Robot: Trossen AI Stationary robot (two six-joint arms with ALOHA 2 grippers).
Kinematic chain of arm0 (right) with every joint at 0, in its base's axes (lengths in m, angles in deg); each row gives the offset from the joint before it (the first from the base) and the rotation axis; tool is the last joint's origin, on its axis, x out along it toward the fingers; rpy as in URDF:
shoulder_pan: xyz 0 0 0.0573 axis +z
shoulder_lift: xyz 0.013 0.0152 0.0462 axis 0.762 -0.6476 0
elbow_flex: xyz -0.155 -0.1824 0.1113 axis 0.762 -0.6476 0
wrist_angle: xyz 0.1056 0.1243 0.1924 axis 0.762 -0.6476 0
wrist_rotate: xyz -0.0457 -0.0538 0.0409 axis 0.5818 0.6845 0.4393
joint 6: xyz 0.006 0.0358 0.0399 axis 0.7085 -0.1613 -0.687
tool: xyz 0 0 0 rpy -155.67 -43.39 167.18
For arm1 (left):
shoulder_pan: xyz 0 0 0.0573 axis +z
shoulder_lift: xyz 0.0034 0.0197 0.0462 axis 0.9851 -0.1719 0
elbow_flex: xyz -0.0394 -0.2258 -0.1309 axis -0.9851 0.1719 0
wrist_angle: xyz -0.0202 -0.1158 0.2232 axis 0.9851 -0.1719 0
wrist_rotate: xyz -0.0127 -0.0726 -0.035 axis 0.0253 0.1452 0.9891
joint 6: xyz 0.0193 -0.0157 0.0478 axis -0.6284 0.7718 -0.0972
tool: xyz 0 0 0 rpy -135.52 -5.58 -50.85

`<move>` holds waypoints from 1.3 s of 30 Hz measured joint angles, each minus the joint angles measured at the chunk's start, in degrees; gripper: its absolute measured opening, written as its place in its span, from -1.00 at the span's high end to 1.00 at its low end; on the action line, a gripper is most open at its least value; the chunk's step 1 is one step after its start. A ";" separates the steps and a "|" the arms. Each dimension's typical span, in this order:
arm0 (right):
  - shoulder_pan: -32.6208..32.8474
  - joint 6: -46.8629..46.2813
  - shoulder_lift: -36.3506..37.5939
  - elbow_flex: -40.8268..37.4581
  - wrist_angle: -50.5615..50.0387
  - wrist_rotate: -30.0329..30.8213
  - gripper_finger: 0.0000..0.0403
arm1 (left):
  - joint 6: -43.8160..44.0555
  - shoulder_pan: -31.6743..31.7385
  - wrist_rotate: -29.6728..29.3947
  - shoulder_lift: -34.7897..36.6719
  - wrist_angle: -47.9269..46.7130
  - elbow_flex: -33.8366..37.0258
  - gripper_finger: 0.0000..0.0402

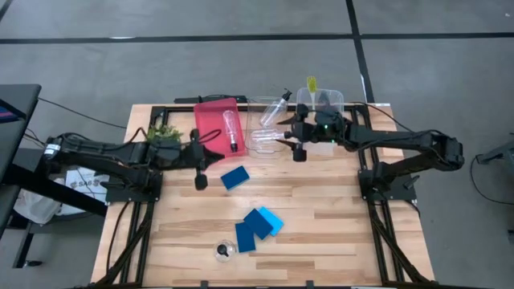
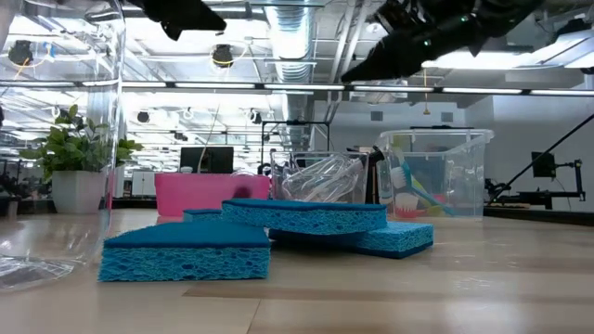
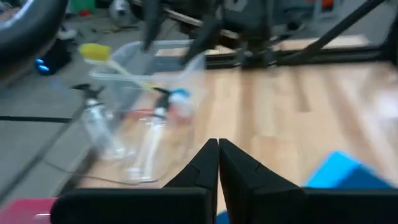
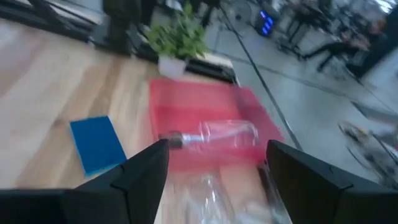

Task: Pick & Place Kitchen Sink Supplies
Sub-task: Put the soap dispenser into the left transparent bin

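A single blue sponge (image 1: 234, 177) lies flat near the table's (image 1: 337, 217) centre, its long axis diagonal. The left gripper (image 1: 200, 180), fingers closed and empty, is positioned just beside it; the right gripper (image 1: 299, 149), fingers spread, is farther.

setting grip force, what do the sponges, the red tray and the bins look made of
Sponges: soft foam, by the look; matte blue, with a porous, pitted edge in the low view.
Red tray: probably rigid plastic; even opaque red with a raised rim.
Bins: clear hard plastic, glossy; the brushes inside show through the walls.
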 joint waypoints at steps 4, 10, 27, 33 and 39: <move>-1.36 0.98 -3.32 3.44 -0.93 -4.22 -0.31 | 5.69 -3.80 -2.69 0.04 5.10 3.00 0.97; -1.28 3.61 -15.59 11.46 -2.15 -4.22 -0.31 | 15.48 -6.13 -8.05 0.45 9.00 9.65 0.95; 0.24 17.33 -41.44 42.94 -31.02 -13.24 -0.31 | 21.86 -11.59 -18.38 8.01 9.95 22.42 0.97; 2.76 24.36 -46.05 52.26 -40.47 -13.43 -0.31 | 24.38 -11.57 -21.20 7.85 9.92 25.48 0.95; 3.72 26.99 -48.89 55.64 -45.57 -18.11 -0.31 | 24.02 -11.57 -20.59 7.99 9.93 27.13 0.96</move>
